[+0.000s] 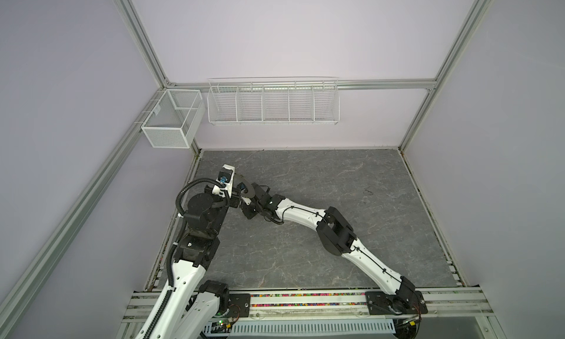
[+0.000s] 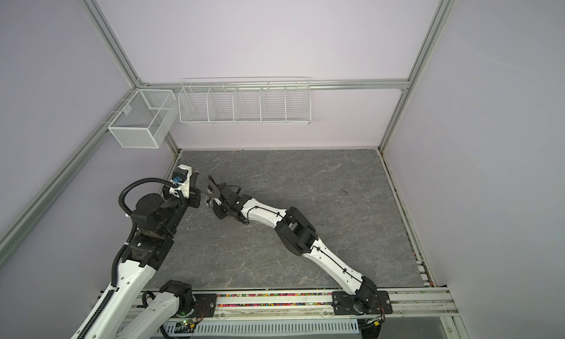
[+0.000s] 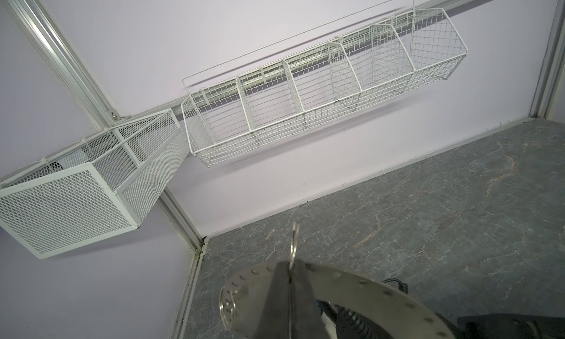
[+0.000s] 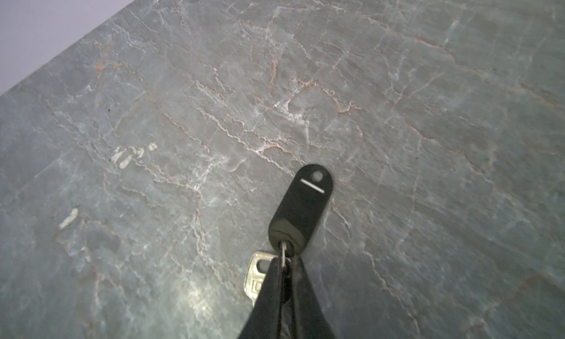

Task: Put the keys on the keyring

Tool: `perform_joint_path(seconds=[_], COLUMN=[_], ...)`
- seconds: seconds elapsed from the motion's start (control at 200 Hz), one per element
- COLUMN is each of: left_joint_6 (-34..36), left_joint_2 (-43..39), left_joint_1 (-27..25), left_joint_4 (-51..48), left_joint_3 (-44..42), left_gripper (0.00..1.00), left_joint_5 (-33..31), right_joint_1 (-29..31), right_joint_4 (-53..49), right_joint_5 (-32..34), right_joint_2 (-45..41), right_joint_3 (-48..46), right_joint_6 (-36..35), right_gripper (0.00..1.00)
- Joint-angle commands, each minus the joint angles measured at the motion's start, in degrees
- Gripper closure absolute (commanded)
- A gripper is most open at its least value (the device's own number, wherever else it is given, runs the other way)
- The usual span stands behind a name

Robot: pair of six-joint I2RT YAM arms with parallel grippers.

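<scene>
- Right jaws: closing on the small wire ring (image 4: 283, 251), which carried a black oval tag (image 4: 302, 206) and a silver key (image 4: 256, 276). These keys appeared to lie on the worktop (image 4: 397, 108).
- Left jaws: fully closed on the rim of the keyring (image 3: 367, 290), with one wire loop (image 3: 294, 239) standing up between them. A second loop (image 3: 227, 307) hung from the rim just beside.
- In both top views the keyring (image 2: 203, 179) was held tilted in the air near the left rear corner of the worktop. The right jaws were well below it, with no contact between the two.
- We could not pick out the pale-headed key.
- Judgement: the step in hand was picking up the tagged key from the worktop. The tagged key was still well below the keyring, and we saw no key on a loop yet.
- In our opinion the next move called for gripping the small wire ring and lifting the key off the worktop, while the left jaws held the keyring steady.
- Farthest off, the wire baskets (image 1: 273, 103) on the back wall played no part.
</scene>
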Motion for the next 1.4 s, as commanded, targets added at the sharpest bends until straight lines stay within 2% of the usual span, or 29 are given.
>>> perform_joint_path(seconds=[0.0,0.22,0.46,0.585,0.975,1.085,1.224,1.394], left_joint_6=[-1.0,-1.3,-1.8,-2.5,-4.0,-4.0,-4.2,-4.3], left_joint_2=[-0.4,-0.2,-0.1,0.3,3.3,3.9,4.3,4.9], left_joint_1=[0.0,0.0,0.0,0.0,-0.6,-0.9,-1.3,-1.8], left_joint_4=[1.7,2.0,3.2,4.5,8.3,9.5,11.0,12.8], left_joint_3=[0.5,0.4,-0.6,-1.5,-2.4,-2.8,-3.4,-4.4], left_gripper=[1.00,1.00,1.00,1.00,1.00,1.00,1.00,1.00], left_joint_5=[0.2,0.5,1.0,1.6,4.7,5.2,5.9,7.1], right_joint_1=[0.8,0.7,-1.3,-2.0,-3.8,-3.9,-4.1,-4.8], right_joint_4=[-2.4,-0.6,7.7,9.1,12.1,12.4,8.4,8.5], right_joint_5=[1.4,3.6,3.0,2.9,1.9,3.2,4.9,8.1], right_joint_2=[1.3,-3.4,-18.2,-25.1,-42.4,-46.4,-47.5,-47.7], right_joint_3=[-1.7,-9.5,-32.8,-42.6,-64.4,-68.4,-69.5,-71.1], right_joint_6=[-2.8,-4.9,-6.8,-10.1,-17.8,-21.7,-26.9,-28.5], right_gripper=[0.92,0.93,0.93,0.93,0.93,0.93,0.93,0.93])
